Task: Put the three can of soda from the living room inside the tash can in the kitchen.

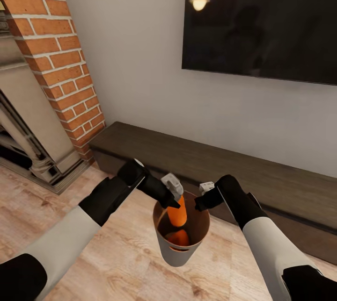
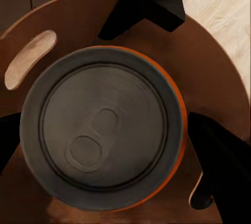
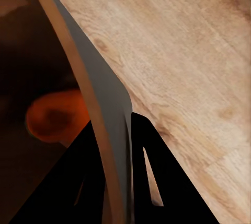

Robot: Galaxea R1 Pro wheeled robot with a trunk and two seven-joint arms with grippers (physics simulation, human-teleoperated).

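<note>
Low in the middle of the head view, the right pincer (image 1: 202, 197) is closed on the rim of the pail (image 1: 174, 253), holding it off the wooden floor (image 1: 117, 263); the right wrist view shows the pail wall pinched between its two fingers (image 3: 148, 166), one inside and one outside. The left pincer (image 1: 174, 203) grips an orange can (image 1: 177, 212) upright, its lower part already below the rim. In the left wrist view the can's grey top (image 2: 102, 132) sits between the dark fingers (image 2: 217, 156), with the pail's brown inside and the handle slot (image 2: 30, 59) around it.

The step in hand looks like dropping this can into the pail. The next move probably calls for opening the left pincer and lifting it straight out without knocking the rim, while the right hand holds the pail steady.

Count: two orange cans, one held and a second can (image 1: 178, 238) lying at the bottom of the pail; one pail; two pincers. The low dark bench (image 1: 262, 184) runs behind, in the middle right of the head view.
</note>
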